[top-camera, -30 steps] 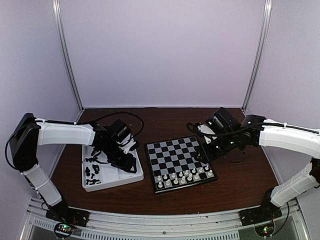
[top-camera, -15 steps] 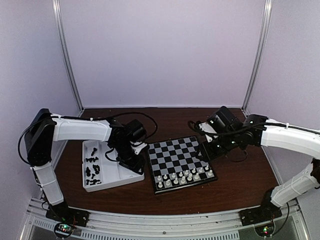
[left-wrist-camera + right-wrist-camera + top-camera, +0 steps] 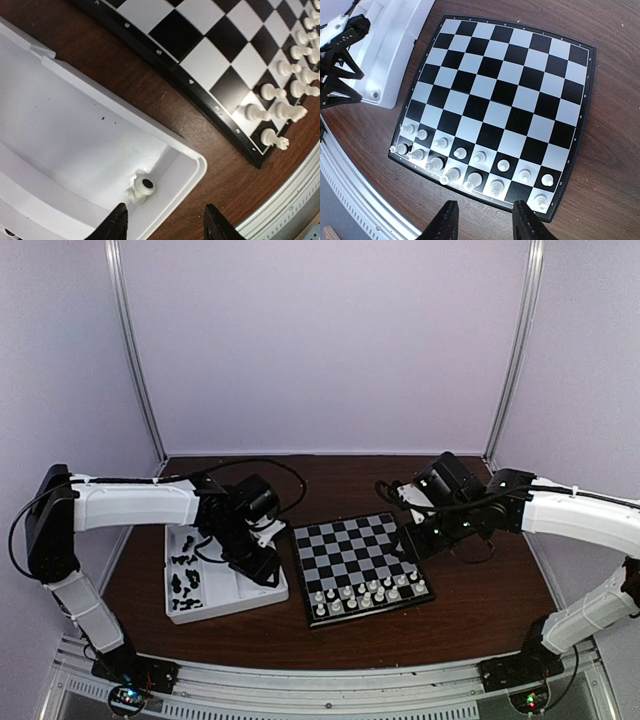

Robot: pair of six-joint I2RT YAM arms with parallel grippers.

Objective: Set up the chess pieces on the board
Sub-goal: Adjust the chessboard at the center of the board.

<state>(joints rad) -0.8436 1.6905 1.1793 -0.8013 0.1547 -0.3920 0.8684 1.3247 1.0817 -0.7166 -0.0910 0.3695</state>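
Parted about halfway and gripping nothing, the left jaws are hanging just above the near corner of the white rectangular plastic compartment tray (image 3: pixel 197 165). A lone cream-white plastic chess piece (image 3: pixel 141 188) is lying on its side in that corner, close ahead of the fingertips and not touching them. The right jaws, likewise parted and empty, are hovering over the near edge of the small square chessboard with black and pale checks (image 3: pixel 485 100), which is sitting on the dark brown wooden desk (image 3: pixel 165 115) just beside the tray.

Cream-white standing pieces (image 3: pixel 460 152) are filling the board's two nearest rows, except for one bare square in the back row next to a corner piece. The far rows are standing bare. Small black plastic pieces (image 3: pixel 184 580) are lying loose in the tray's left compartment.

Fetching the stray white piece for that gap appears to be the step in hand. The next move is calling for the left jaws to drop around it and close. The piece is tucked against the tray wall, so one finger is going to need room there. After that come the black pieces.
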